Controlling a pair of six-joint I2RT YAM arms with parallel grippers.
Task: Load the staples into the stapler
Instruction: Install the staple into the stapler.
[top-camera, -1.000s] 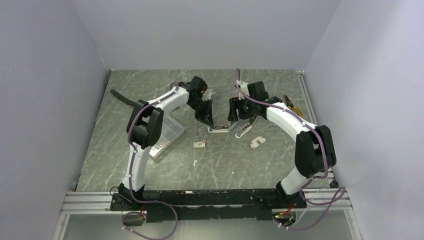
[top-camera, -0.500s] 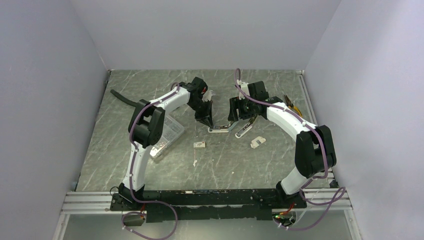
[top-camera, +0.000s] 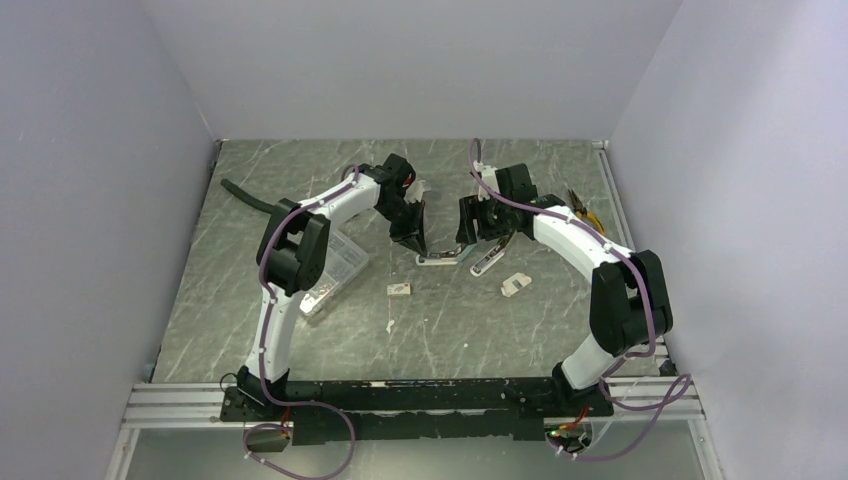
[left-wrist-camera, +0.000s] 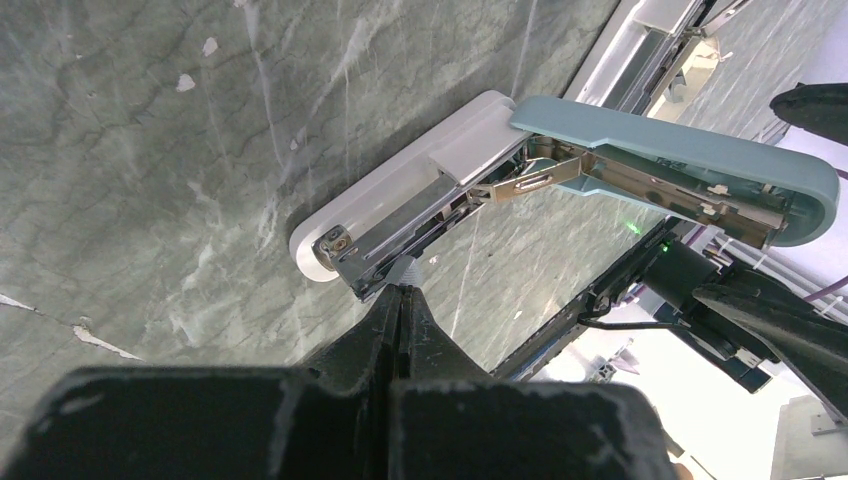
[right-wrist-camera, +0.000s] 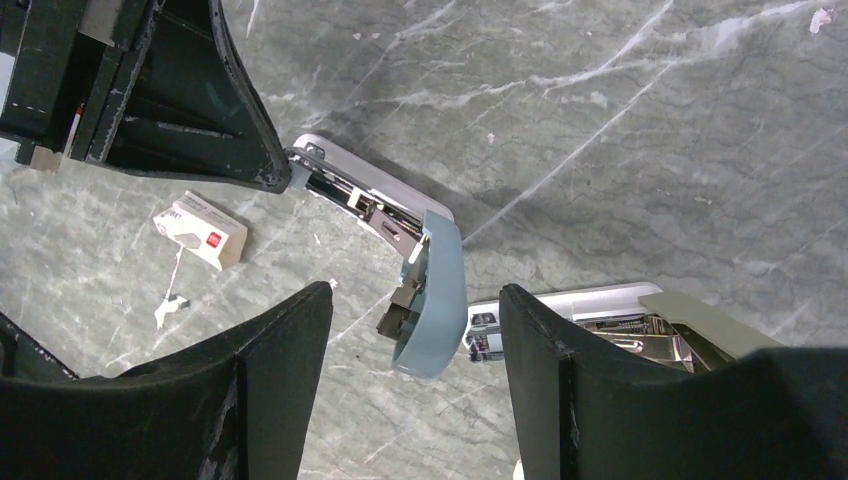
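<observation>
A: Staples (right-wrist-camera: 200, 229): small white box with a red mark, flat on the table (right-wrist-camera: 620, 120), near the open stapler (right-wrist-camera: 365, 200) but not touching it.

B: Judged light, thin card, crushable. Pinch gently across the long sides. Left gripper (left-wrist-camera: 400, 297) is pressed together at the stapler's front end. Right gripper (right-wrist-camera: 412, 300) is spread, astride the raised lid (right-wrist-camera: 440, 270), holding nothing.

1. Top external: high behind the table (top-camera: 450, 330), facing down and forward, far off.
2. Left wrist: close, oblique across the tabletop toward the blue-lidded stapler (left-wrist-camera: 600, 130).
3. Right wrist: close, facing down; all three views share that stapler.
</observation>
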